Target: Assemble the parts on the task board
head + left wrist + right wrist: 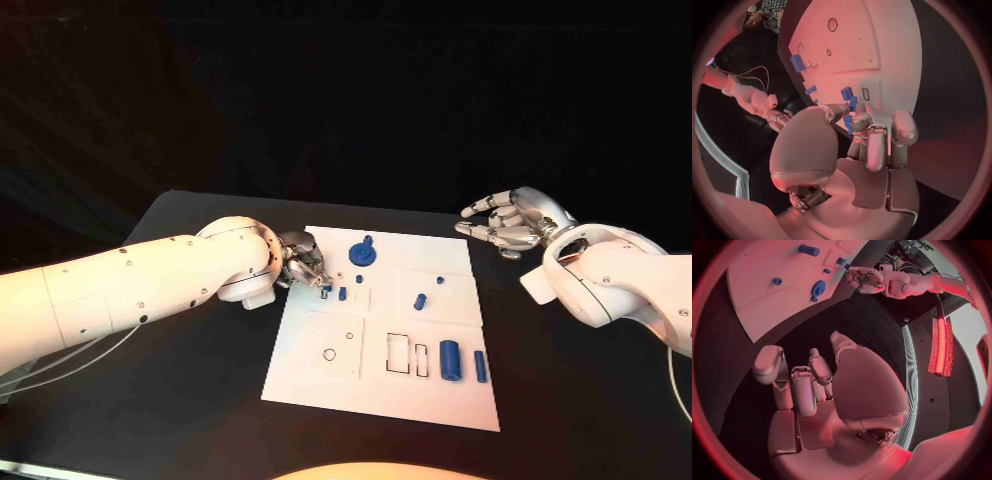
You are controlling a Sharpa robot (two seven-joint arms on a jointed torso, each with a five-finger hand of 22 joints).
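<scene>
Left hand [303,262] is pinching a small blue part [326,291] at the task board [378,400]'s left edge. Right hand [508,222] is hovering empty, fingers apart. Advice: lower squarely, slowly, into its outline.

White rounded arms [144,285], silver jointed hands [505,225], thin cables.

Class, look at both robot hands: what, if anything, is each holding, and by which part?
The right robot hand holds nothing, off the board. The left robot hand has its fingertips at a small blue part; it grips it.
</scene>
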